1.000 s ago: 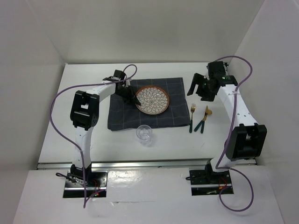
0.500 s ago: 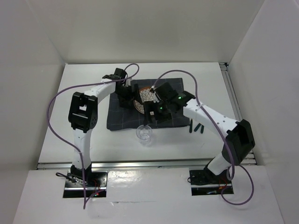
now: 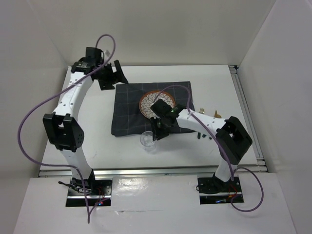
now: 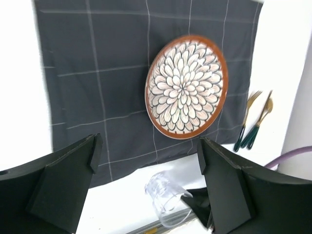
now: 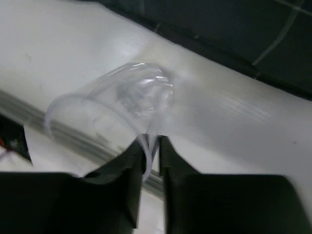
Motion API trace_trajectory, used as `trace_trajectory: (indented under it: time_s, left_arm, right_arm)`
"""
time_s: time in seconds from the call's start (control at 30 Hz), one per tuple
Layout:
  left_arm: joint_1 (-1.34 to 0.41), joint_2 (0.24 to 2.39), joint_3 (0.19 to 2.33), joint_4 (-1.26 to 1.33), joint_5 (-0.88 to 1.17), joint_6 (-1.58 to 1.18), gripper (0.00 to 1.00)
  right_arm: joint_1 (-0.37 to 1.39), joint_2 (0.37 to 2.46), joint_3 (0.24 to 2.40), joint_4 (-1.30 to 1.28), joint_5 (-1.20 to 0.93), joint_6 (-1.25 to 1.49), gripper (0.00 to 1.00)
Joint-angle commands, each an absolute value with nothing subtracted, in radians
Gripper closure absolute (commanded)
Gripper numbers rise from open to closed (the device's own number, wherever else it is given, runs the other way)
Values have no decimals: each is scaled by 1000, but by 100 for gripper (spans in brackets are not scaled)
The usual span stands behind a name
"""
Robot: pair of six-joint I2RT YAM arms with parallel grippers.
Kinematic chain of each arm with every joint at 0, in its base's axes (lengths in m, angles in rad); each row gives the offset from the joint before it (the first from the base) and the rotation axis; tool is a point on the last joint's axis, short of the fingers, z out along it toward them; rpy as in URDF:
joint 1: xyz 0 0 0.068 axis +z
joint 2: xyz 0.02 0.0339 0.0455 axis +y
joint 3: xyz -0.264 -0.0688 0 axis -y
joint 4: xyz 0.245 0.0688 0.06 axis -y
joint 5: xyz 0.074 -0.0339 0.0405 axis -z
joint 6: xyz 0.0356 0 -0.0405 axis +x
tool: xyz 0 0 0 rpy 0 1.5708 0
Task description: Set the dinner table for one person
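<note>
The white dinner table (image 3: 187, 155) holds a dark grey checked cloth (image 3: 127, 114) with a brown-rimmed petal-patterned plate (image 3: 151, 101) on it. A clear glass (image 3: 148, 140) stands on the white top just in front of the cloth. My right gripper (image 3: 155, 133) reaches across the cloth to it. In the right wrist view the jaws (image 5: 152, 152) are shut on the rim of the glass (image 5: 114, 109), one finger inside and one outside. My left gripper (image 3: 111, 77) hangs open, high over the far left, holding nothing. Its view looks down on the plate (image 4: 186, 87) and glass (image 4: 168, 197).
A gold fork, knife and spoon, all with dark green handles (image 4: 251, 122), lie on the table right of the cloth, partly hidden under my right arm in the top view (image 3: 199, 136). A metal rail (image 3: 146, 171) runs along the near edge, close to the glass.
My left gripper opened beside the plate and swung up to the far left. My right arm crossed from the far right over the cloth to the glass and shut on its rim.
</note>
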State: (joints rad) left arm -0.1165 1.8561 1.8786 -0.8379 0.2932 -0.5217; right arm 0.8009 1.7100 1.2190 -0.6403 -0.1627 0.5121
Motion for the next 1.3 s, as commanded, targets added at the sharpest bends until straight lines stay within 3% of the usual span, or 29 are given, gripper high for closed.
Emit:
trace_trajectory:
  time_s: [0.0, 0.1, 0.3, 0.43, 0.63, 0.83, 1.27]
  left_arm:
    - [-89, 1813, 1867, -871, 334, -509, 3]
    - [-69, 1802, 1856, -871, 345, -509, 4]
    - [-69, 1747, 1876, -881, 354, -509, 4]
    - [-69, 1718, 1865, -899, 333, -509, 4]
    - [-69, 1695, 1784, -877, 333, -518, 4]
    - [-69, 1695, 1750, -888, 324, -509, 3]
    - [-78, 1735, 1712, -888, 334, -500, 3]
  right_arm:
    - [815, 1701, 1239, -612, -86, 541, 83]
    - [815, 1680, 1314, -676, -31, 541, 100]
    - [741, 1680, 1596, -894, 116, 479, 100]
    - [577, 1756, 1791, -974, 164, 448, 100]
    - [379, 2018, 2110, -1011, 190, 439, 100]
    - [293, 2206, 2342, -1022, 201, 475, 100]
    - [196, 2364, 2364, -946, 164, 476, 100]
